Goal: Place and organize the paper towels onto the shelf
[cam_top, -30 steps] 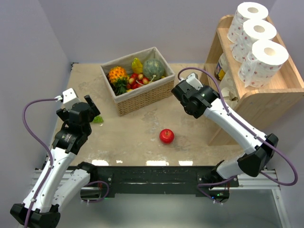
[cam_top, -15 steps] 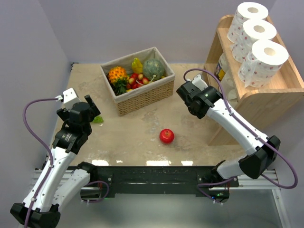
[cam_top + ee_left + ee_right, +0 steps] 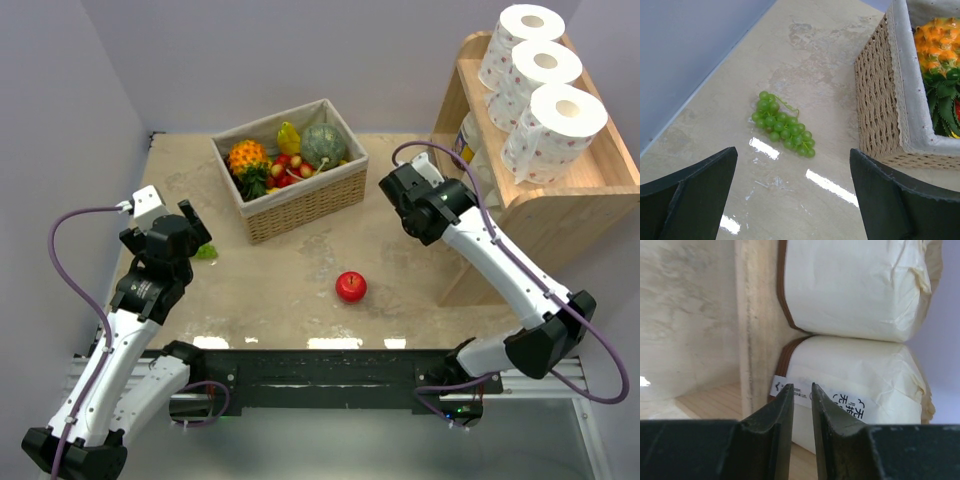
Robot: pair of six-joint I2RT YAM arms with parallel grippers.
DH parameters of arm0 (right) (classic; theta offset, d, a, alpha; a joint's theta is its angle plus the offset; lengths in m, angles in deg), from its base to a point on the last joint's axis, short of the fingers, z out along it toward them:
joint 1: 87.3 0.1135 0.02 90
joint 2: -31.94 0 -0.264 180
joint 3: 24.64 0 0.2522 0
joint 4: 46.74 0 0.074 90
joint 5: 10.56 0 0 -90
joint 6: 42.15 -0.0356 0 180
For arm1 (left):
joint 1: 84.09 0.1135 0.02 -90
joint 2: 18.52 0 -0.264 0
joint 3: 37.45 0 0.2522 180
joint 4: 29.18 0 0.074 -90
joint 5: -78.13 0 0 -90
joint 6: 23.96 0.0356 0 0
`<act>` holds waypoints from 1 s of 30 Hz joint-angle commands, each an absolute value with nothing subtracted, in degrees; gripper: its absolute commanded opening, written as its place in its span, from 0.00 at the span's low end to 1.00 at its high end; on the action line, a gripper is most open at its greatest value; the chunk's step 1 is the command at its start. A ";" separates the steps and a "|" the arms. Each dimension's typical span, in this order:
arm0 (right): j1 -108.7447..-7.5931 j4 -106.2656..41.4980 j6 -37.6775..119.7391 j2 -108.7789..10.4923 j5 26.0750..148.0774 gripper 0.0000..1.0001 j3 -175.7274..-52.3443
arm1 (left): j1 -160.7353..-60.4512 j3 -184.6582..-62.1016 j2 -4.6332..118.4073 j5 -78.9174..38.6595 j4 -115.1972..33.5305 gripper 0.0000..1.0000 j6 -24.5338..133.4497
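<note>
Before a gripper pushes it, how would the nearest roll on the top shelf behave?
Likely light and squashy: the paper towel roll is wound paper with a hollow centre. Standing on end, it should slide or tip rather than roll, maybe nudging its neighbour.

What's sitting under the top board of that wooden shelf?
A labelled jar and two cream paper packages side by side. The top board hides the rest of that level.

Probably a lab, bare walls (image 3: 250,60), bolted arms (image 3: 490,262)
</note>
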State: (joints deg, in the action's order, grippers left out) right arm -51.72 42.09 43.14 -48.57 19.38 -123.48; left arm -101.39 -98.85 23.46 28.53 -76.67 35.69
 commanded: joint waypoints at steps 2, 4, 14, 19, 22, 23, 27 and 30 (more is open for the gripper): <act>-50.30 34.79 46.79 -44.97 33.45 0.31 -131.56 | -101.58 -97.97 22.70 25.67 -72.65 1.00 38.17; -49.42 30.86 46.79 -43.13 40.36 0.35 -133.57 | -101.67 -97.62 22.79 21.46 -71.33 1.00 39.23; -49.15 5.01 39.33 -28.64 70.80 0.85 -124.81 | -101.67 -104.20 21.39 -19.75 -64.39 1.00 46.78; -49.15 -0.99 31.69 -25.72 74.95 0.99 -118.57 | -101.67 -108.85 20.15 -32.60 -62.89 1.00 47.23; -49.24 -0.72 29.14 -24.58 77.05 0.99 -117.42 | -101.67 -111.32 19.37 -34.46 -64.55 1.00 47.40; -49.24 -0.90 28.86 -24.23 78.19 0.99 -117.07 | -101.67 -111.85 19.10 -34.19 -65.08 1.00 47.49; -49.24 -5.10 27.46 -20.37 82.50 0.99 -113.39 | -101.67 -114.14 19.54 -32.26 -67.89 1.00 47.58; -49.15 -7.05 26.14 -17.73 82.69 0.99 -111.18 | -101.67 -114.84 19.71 -31.29 -67.90 1.00 47.32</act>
